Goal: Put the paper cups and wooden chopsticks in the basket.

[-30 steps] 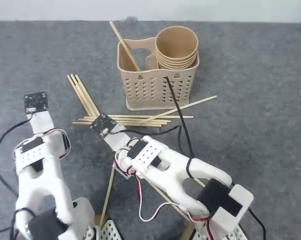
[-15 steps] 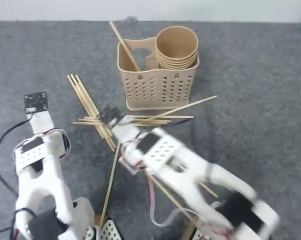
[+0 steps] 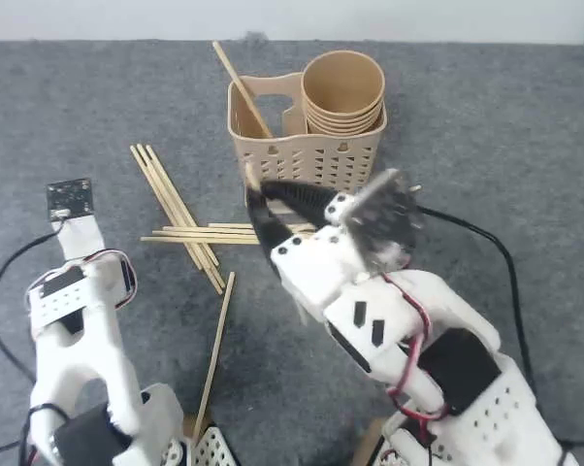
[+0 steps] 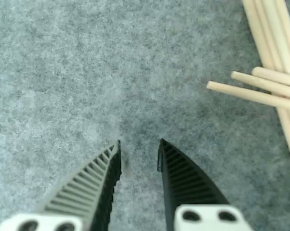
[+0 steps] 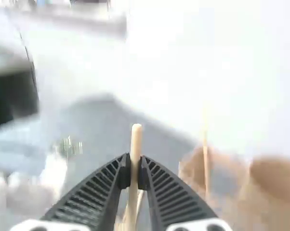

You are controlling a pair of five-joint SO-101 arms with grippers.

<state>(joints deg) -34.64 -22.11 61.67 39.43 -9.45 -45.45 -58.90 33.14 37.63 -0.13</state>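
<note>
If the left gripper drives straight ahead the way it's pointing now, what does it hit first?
Probably the bare grey carpet; the left gripper aims at it, chopsticks lying off to one side.

right gripper (image 5: 133, 174) clamped on an upright wooden chopstick (image 5: 135, 144), blurred tan basket (image 5: 217, 180) seen beyond

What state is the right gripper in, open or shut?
The right gripper is shut on a chopstick; in its wrist view both jaws press the stick.

readable text: none | labels: none | brands: none | numbers: none | signs: none
</note>
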